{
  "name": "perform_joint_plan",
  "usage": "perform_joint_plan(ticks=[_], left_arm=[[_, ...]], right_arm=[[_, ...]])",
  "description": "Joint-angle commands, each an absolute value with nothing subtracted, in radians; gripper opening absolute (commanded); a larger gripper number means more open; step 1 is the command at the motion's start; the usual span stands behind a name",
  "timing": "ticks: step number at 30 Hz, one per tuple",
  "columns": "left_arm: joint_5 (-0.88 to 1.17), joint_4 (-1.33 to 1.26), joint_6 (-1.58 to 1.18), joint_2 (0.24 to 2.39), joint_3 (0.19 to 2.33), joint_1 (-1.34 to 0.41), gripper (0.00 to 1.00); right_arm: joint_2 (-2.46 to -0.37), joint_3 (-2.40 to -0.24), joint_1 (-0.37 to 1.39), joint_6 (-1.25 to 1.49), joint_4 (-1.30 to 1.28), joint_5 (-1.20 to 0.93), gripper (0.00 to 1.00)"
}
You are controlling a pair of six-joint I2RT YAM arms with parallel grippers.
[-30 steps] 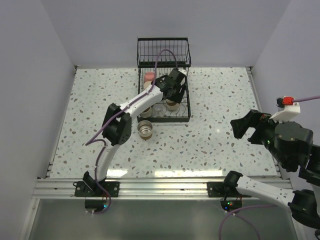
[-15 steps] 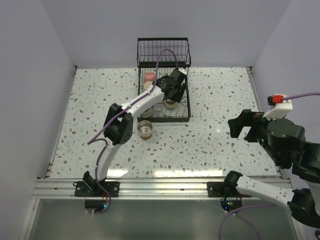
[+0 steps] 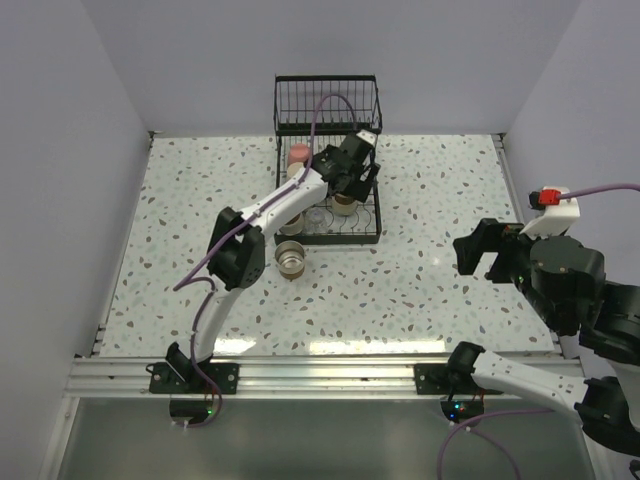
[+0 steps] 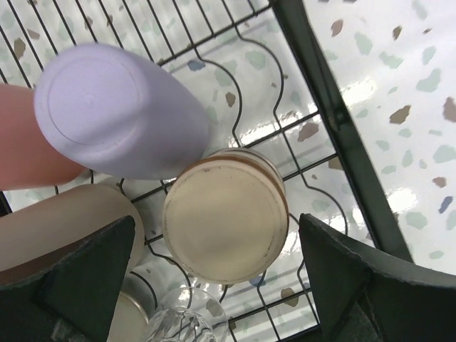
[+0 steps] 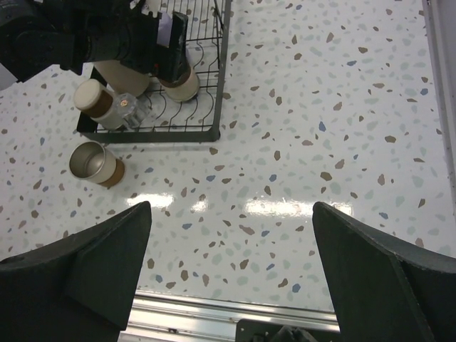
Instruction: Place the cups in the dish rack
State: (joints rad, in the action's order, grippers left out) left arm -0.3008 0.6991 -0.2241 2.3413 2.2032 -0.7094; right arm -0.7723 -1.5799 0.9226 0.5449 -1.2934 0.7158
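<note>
My left pincer point(image 4: 217, 267) hangs wide open, empty, over an upturned brown-banded beige tumbler point(image 4: 226, 219) in the black wire dish rack point(image 4: 335, 135). My right pincer point(image 5: 231, 242) gapes empty above the speckled table point(image 5: 320, 142). A brown metal-lined tumbler point(image 5: 96, 164) stands near-left of the rack.

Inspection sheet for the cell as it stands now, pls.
Surface: glossy speckled white tabletop.
Job's things: black wire dish rack holds lavender tumbler, coral-pink tumbler, beige tumbler, clear tumbler, brown-banded tumbler, second brown-banded tumbler; brown metal-lined tumbler upright outside, by its near-left corner.
Clutter: nothing seen.
Hands: left hand open above the first brown-banded tumbler; right hand open, empty, over the tabletop.
Cables: purple cable arcs above the rack; second purple cable at right wrist.
Surroundings: pale walls, aluminium rail.
</note>
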Motion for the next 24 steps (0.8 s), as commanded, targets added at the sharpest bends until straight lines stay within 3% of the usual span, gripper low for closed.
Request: perform_joint_plan(ticks=[1,12,24], left_arm=[[-0.282,0.678,-0.238,2.273,2.289,-0.710,1.00],[-0.308,0.721,-0.278,2.057,2.240,-0.706,1.00],[-0.377,0.761,-0.406,1.580,1.582,-0.683,0.90]], right_arm=[[-0.772,-1.574,0.923,0.535,-1.256,0.721,0.98],[-0.790,-1.519,0.923,0.554,-1.218,0.635,0.98],[-0.828,-1.419,0.923,0.603,-1.131,0.480,0.98]])
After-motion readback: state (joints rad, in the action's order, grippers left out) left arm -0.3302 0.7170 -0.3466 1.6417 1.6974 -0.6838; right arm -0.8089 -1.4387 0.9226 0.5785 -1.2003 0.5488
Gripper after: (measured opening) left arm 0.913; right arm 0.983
